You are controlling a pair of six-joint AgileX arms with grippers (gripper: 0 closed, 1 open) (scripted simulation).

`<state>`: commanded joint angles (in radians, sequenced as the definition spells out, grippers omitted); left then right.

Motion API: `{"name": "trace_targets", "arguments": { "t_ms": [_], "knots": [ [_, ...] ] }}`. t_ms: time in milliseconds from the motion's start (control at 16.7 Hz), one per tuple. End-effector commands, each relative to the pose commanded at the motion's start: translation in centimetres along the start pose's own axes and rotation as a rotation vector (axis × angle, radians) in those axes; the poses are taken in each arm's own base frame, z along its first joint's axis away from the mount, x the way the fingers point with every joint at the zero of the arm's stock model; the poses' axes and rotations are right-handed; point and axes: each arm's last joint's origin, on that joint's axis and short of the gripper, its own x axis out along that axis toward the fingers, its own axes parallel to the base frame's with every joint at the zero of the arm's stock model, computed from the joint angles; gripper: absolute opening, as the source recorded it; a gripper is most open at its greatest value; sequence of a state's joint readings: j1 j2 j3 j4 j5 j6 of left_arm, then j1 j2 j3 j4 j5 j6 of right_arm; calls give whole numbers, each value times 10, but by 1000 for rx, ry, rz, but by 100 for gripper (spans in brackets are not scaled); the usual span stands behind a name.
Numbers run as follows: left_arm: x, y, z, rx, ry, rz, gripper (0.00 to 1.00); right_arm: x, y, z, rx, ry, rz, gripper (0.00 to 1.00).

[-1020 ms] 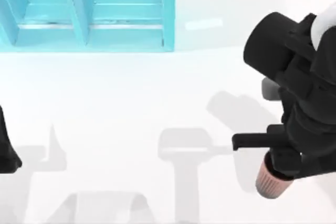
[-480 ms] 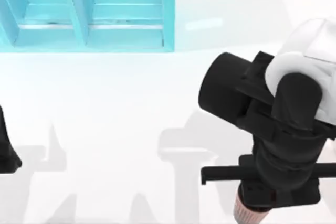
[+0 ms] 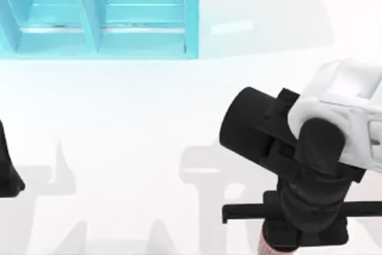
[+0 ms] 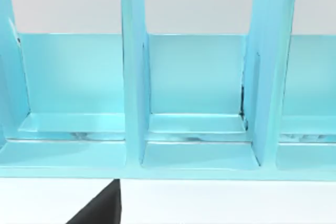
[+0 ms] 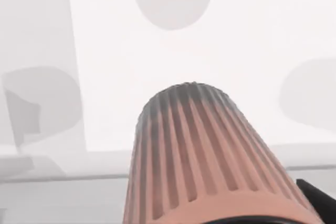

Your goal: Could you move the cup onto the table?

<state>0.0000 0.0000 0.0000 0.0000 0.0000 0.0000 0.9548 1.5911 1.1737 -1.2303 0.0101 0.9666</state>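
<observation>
A ribbed, salmon-pink cup (image 5: 194,150) sits in my right gripper (image 3: 286,240), which is shut on it. In the top view a sliver of the cup (image 3: 264,245) peeks out under the black wrist at the bottom edge, right of centre. In the right wrist view the cup hangs over the glossy white table (image 3: 131,123), and the edge of one dark finger (image 5: 317,195) shows beside it. My left arm (image 3: 9,171) stays parked at the table's left edge.
A turquoise shelf unit (image 3: 101,16) with open compartments stands at the back left, and the left wrist view faces its compartments (image 4: 194,93). Grey arm shadows lie across the white surface.
My right arm has swung left and toward the front edge with the cup in its grip. The cup has slid almost out of sight under the wrist. The left arm is still.
</observation>
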Motion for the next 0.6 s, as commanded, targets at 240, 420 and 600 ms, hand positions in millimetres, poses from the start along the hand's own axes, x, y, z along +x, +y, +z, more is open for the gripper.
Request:
{"name": "trace_targets", "arguments": {
  "t_ms": [240,420,600],
  "knots": [
    [0,0,0,0,0,0,100,25,2,-1,-2,4,-7,0],
    [0,0,0,0,0,0,100,26,2,-1,-2,4,-7,0],
    [0,0,0,0,0,0,100,26,2,-1,-2,4,-7,15]
  ]
}}
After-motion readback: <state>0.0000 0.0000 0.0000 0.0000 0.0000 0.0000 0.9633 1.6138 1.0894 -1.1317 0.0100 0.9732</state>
